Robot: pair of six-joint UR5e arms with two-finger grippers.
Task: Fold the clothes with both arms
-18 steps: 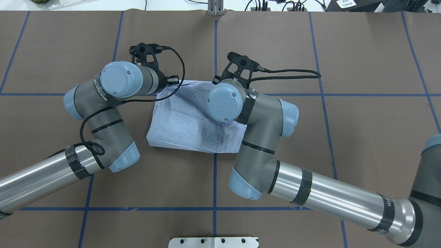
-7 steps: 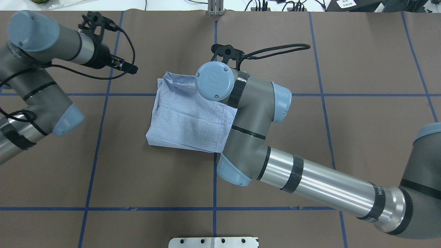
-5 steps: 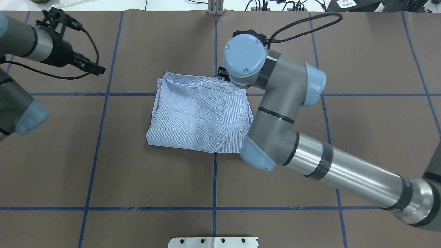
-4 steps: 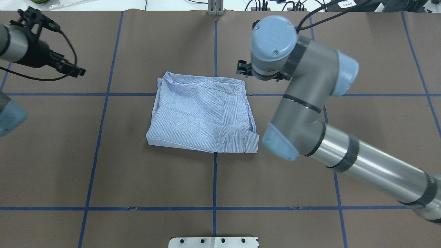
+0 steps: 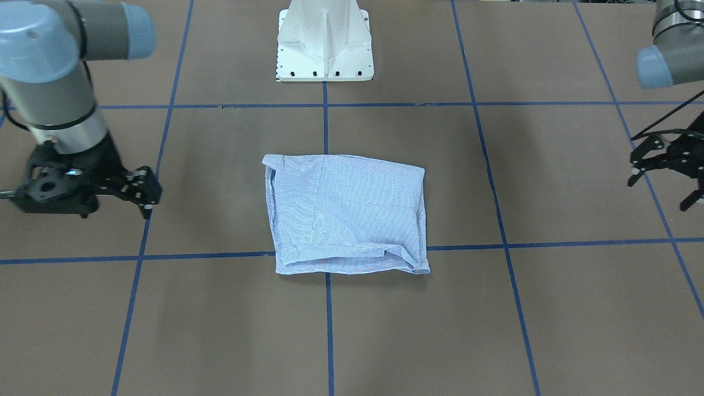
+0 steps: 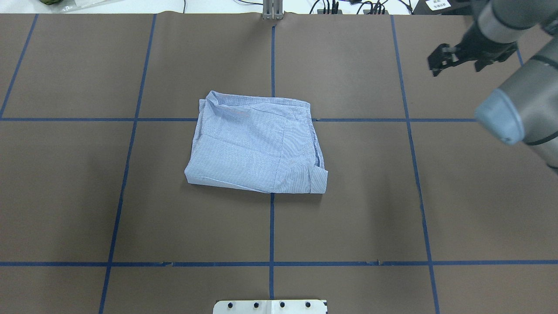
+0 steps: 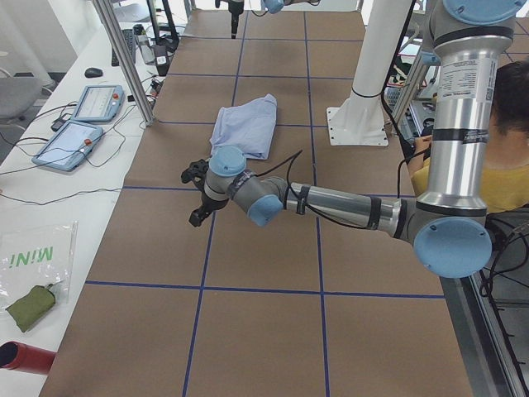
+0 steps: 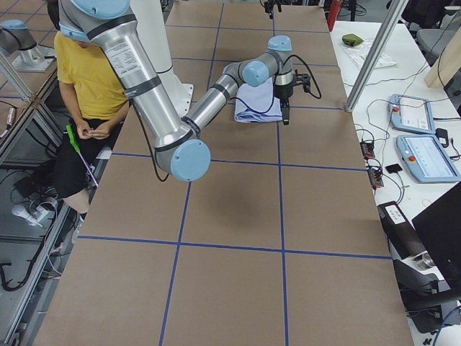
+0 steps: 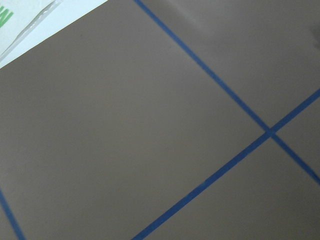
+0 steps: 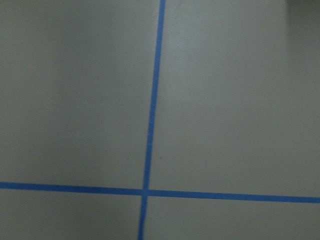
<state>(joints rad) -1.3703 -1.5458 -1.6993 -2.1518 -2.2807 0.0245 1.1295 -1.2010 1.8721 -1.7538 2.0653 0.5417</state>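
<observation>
The light blue striped shirt [image 6: 255, 146] lies folded into a rough rectangle at the table's middle; it also shows in the front view [image 5: 346, 214]. Neither gripper touches it. My right gripper [image 6: 456, 69] is open and empty at the far right of the overhead view, and sits left in the front view [image 5: 147, 192]. My left gripper [image 5: 657, 192] is open and empty, far from the shirt at the front view's right edge. It is outside the overhead view. Both wrist views show brown table cover and blue tape, the left one also a corner of the white bench.
The white pedestal base [image 5: 324, 44] stands behind the shirt. Blue tape lines [image 6: 271, 226] grid the brown cover. A seated person in yellow [image 8: 86, 72] is beside the robot. Tablets [image 7: 78, 132] lie on the side bench.
Both grippers have let go of the shirt and drawn away sideways. The left arm has left the overhead view, the right has swung far right. The shirt lies still, folded.
</observation>
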